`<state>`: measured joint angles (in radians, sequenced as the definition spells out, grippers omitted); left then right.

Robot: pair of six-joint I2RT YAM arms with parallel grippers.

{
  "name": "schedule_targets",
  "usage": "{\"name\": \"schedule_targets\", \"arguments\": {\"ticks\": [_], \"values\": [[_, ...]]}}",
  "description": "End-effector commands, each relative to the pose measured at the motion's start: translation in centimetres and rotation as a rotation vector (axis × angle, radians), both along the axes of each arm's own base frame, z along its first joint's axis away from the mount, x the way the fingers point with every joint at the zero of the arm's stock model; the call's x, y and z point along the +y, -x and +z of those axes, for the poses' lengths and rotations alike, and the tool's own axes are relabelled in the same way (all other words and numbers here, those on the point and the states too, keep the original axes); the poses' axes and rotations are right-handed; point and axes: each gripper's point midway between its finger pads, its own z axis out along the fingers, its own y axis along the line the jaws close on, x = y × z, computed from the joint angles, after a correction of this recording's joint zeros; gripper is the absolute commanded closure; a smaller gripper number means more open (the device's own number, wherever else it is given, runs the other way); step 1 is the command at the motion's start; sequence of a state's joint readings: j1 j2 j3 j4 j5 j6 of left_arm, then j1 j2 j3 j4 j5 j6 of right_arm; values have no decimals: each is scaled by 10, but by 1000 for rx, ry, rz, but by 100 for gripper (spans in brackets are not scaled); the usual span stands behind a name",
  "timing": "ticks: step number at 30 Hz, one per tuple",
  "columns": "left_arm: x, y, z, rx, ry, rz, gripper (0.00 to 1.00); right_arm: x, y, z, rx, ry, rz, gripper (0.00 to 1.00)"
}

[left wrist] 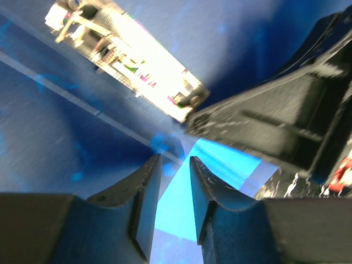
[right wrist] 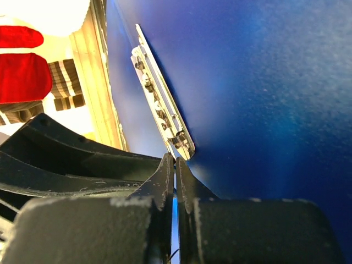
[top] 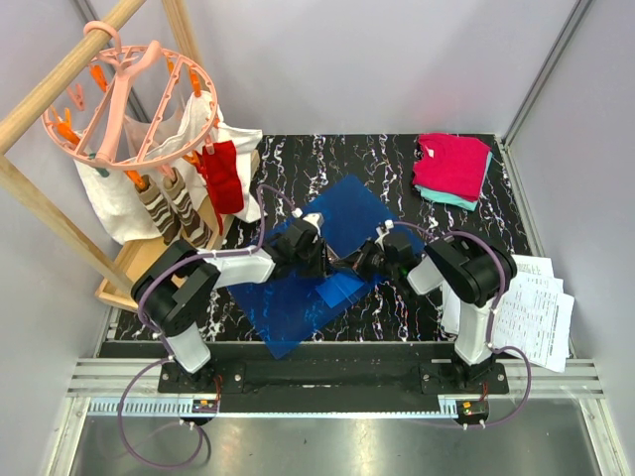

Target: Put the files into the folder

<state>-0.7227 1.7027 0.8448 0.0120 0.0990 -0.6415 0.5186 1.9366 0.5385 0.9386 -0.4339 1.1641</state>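
Black marble-patterned table [top: 298, 159] carries everything. The translucent blue plastic folder [top: 347, 213] lies in the middle, turned like a diamond. The white printed paper files [top: 541, 307] lie well apart from it, at the near right corner beside the base of the right arm. No sheet is in the folder yet. A pile of pink and teal folded clothes [top: 451, 164] sits at the far right and has no part in this.

Both arms meet near the middle of the folder. The right gripper [right wrist: 175, 159] has its fingers pressed together with a thin line of light blue between them, so I judge that it pinches the end of the folder's shiny metal clip. The left gripper [left wrist: 175, 159] has its jaws a little apart, with a paler blue leaf showing in the gap. It does not seem to grip anything.

The step in hand, as I read it, is to open the metal clip of the folder. To do it well, the right gripper should hold only the end of the clip and lift it slowly, because glossy metal can slip out. The left gripper should press the folder flat, so that the clip opens and the folder does not slide. Only when the clip is open is it sensible to fetch the files.
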Motion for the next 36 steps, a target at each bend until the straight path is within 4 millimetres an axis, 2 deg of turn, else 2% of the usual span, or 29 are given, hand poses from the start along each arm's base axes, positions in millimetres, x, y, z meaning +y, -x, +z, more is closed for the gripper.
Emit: {"name": "schedule_targets", "arguments": {"ticks": [1,2,4,5,6,7,9,10,13,17,21,23,25,27,28,30,36], "values": [[13,-7,-26,26,-62,100,79,-5,-3,-11,1,84,-41,100],[19,-4,-35,49,-80,113,83,-13,0,-25,11,169,-40,100],[29,8,-51,94,-108,140,93,-18,-5,-23,1,217,-50,100],[33,12,-58,116,-122,147,95,-28,-2,-35,28,300,-58,100],[41,14,-65,123,-157,165,96,-30,-8,-29,17,331,-70,100],[44,16,-72,135,-173,168,99,-42,1,-44,71,417,-67,100],[54,24,-81,166,-214,177,100,-59,-4,-49,85,515,-127,100],[57,27,-86,177,-223,181,100,-69,5,-60,136,579,-133,100],[63,33,-92,196,-241,182,100,-84,13,-81,193,660,-163,100],[76,37,-97,186,-275,189,100,-92,23,-100,233,706,-165,100],[88,43,-105,203,-290,198,100,-95,23,-110,247,730,-169,100],[93,48,-108,219,-296,198,100,-89,20,-107,241,708,-160,100],[95,49,-107,219,-297,199,100,-78,7,-95,192,674,-147,100],[97,50,-108,215,-305,196,100,-62,-15,-71,122,624,-137,100],[94,46,-107,202,-292,197,100,-50,-16,-62,127,564,-103,100],[94,50,-111,217,-294,188,100,-38,-32,-42,114,485,-118,100],[99,52,-113,213,-312,188,100,-26,-51,-13,102,368,-154,100]]}}
